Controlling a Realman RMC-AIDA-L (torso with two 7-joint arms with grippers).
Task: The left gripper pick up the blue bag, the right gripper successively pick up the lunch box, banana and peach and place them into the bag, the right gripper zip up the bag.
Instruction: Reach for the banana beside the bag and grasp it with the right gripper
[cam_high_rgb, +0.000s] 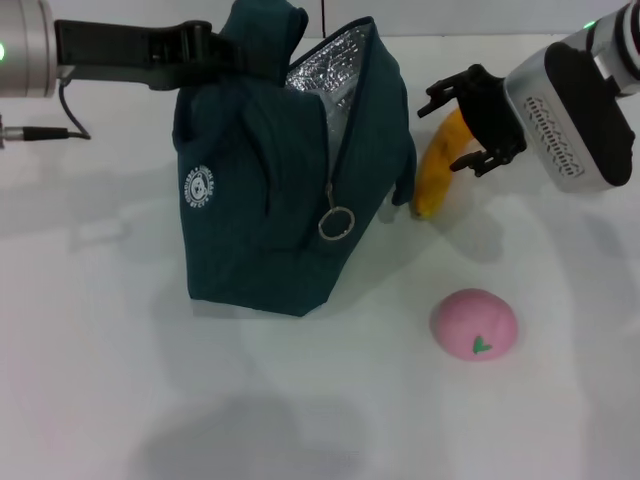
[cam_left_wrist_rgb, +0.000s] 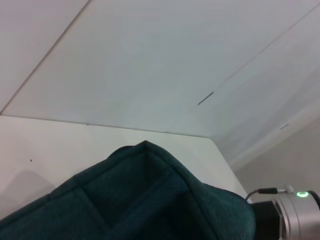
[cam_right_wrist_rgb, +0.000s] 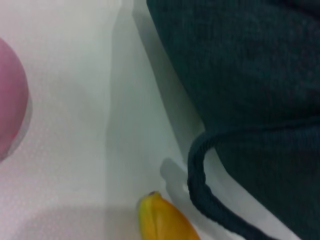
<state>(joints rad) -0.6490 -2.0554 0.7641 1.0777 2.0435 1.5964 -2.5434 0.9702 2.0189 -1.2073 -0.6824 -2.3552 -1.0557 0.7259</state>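
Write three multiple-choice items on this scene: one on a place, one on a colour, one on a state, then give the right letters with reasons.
1. Where is the banana?
A. beside the bag, on the robot's right
B. on top of the peach
C. left of the bag

2. What colour is the peach?
A. green
B. pink
C. blue

3. How is the bag's zip?
A. fully shut
B. open, foil lining showing
C. torn off

Key: 1 A, it lies on the table between the bag and the right claw. 2 B, pink with a small green mark. 3 B, silver lining shows at the top, where the left claw holds the bag.
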